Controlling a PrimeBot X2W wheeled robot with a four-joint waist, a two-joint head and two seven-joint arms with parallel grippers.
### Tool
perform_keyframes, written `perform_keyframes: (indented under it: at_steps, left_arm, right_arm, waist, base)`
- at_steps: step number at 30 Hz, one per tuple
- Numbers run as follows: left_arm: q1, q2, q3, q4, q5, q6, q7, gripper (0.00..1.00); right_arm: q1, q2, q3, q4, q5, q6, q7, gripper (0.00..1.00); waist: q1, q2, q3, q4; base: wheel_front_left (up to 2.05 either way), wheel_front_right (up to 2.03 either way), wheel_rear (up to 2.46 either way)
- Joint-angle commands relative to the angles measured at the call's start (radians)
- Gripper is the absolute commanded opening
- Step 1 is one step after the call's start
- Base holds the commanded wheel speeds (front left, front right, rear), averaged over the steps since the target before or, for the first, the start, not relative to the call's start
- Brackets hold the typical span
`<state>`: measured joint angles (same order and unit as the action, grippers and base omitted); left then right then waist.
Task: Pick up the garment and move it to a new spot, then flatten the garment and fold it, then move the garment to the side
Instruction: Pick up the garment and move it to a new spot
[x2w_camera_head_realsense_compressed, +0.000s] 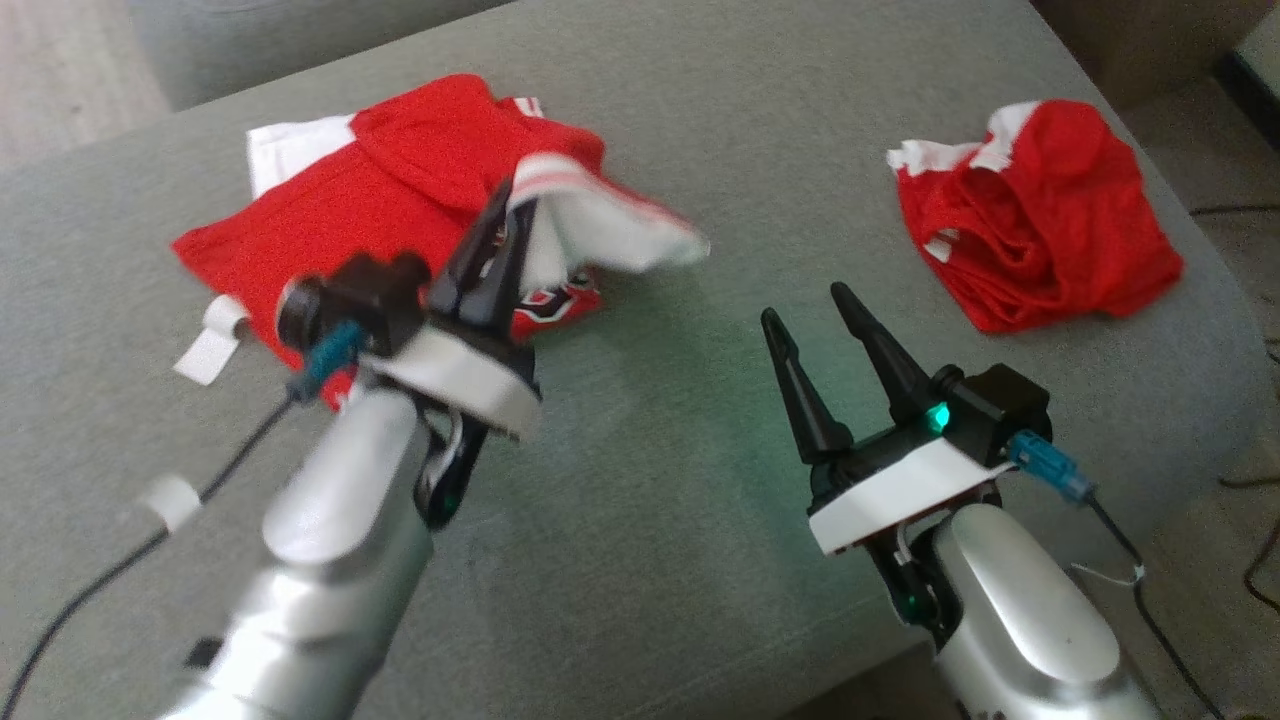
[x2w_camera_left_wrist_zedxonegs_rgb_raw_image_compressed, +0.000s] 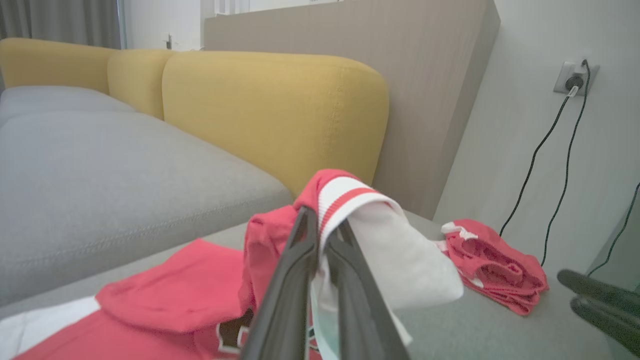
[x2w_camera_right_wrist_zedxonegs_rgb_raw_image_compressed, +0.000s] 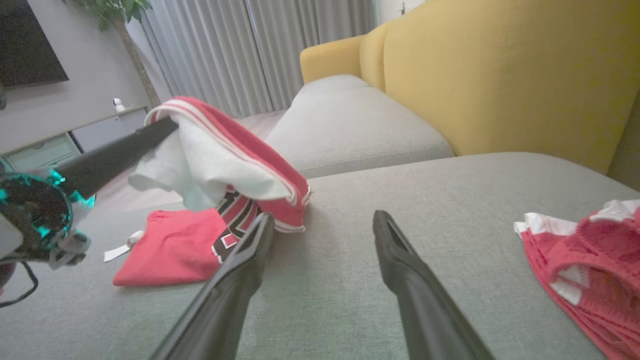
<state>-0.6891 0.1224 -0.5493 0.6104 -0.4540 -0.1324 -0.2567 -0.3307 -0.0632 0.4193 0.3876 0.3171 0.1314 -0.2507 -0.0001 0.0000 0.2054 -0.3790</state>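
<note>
The left gripper (x2w_camera_head_realsense_compressed: 512, 210) is pinching a white sleeve (x2w_camera_head_realsense_compressed: 610, 235) of the red garment (x2w_camera_head_realsense_compressed: 330, 200). Its two dark fingers are closed almost together on the red-and-white striped cuff and are holding that part clear of the grey cushion (x2w_camera_head_realsense_compressed: 650, 500). The sleeve is hanging off the fingertips in a loose fold, drooping toward the middle of the cushion, with red cloth bunching up behind it. The rest of the garment is lying mostly flat on the left part of the cushion. It is showing a white panel at its far corner and dark lettering with white edging under the lifted cloth. A small white strip (x2w_camera_head_realsense_compressed: 210, 345) is sticking out from the garment's near left edge and resting on the cushion.

The right gripper (x2w_camera_head_realsense_compressed: 805, 303) is hovering above the near middle of the cushion, jaws spread wide and holding nothing, fingers pointing toward the cushion's far side. A green light is glowing at its base and tinting the fabric below it.

A second red garment (x2w_camera_head_realsense_compressed: 1040, 215) with white trim is lying crumpled on the right part of the cushion, close to its right edge and well apart from both grippers. A yellow backrest (x2w_camera_left_wrist_zedxonegs_rgb_raw_image_compressed: 270, 110) is standing beyond the cushion's far side.
</note>
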Motion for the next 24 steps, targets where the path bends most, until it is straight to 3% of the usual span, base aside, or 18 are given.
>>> perform_keyframes:
  at_steps: [1, 2, 3, 4, 5, 13, 24]
  left_arm:
    - [-0.013, 0.020, 0.037, -0.025, -0.001, 0.002, -0.005, 0.00]
    - [0.006, 0.017, 0.043, -0.025, 0.004, 0.002, -0.005, 0.00]
    - [0.024, 0.015, 0.053, -0.030, 0.012, 0.002, -0.005, 0.17]
    - [0.044, 0.011, 0.062, -0.032, 0.019, 0.002, -0.005, 0.89]
    - [0.064, 0.007, 0.078, -0.038, 0.026, 0.004, -0.005, 1.00]
    - [0.306, -0.007, 0.274, -0.107, 0.088, 0.055, -0.005, 1.00]
    - [0.627, -0.055, 0.507, -0.244, 0.233, 0.068, -0.005, 1.00]
  right_arm:
    - [0.002, 0.013, 0.017, -0.030, 0.005, -0.001, -0.011, 1.00]
    - [0.005, 0.013, 0.016, -0.027, 0.000, -0.001, -0.011, 1.00]
    - [0.006, 0.013, 0.013, -0.023, -0.004, -0.001, -0.011, 1.00]
    - [0.007, 0.013, 0.009, -0.020, -0.008, -0.001, -0.011, 1.00]
    - [0.007, 0.013, 0.006, -0.017, -0.012, -0.001, -0.011, 1.00]
    - [0.028, 0.013, -0.033, 0.013, -0.028, -0.001, -0.011, 1.00]
    - [0.101, 0.013, -0.130, 0.085, -0.079, -0.001, -0.011, 1.00]
  waist:
    - [0.0001, 0.0000, -0.011, 0.021]
    - [0.0001, 0.0000, -0.015, 0.034]
    - [0.0001, 0.0000, -0.020, 0.048]
    - [0.0001, 0.0000, -0.025, 0.065]
    - [0.0001, 0.0000, -0.031, 0.081]
    - [0.0001, 0.0000, -0.109, 0.201]
    - [0.0001, 0.0000, -0.207, 0.320]
  base:
    - [0.00, 0.00, 0.00]
    - [0.00, 0.00, 0.00]
    - [0.00, 0.00, 0.00]
    - [0.00, 0.00, 0.00]
    - [0.00, 0.00, 0.00]
    - [0.00, 0.00, 0.00]
    - [0.00, 0.00, 0.00]
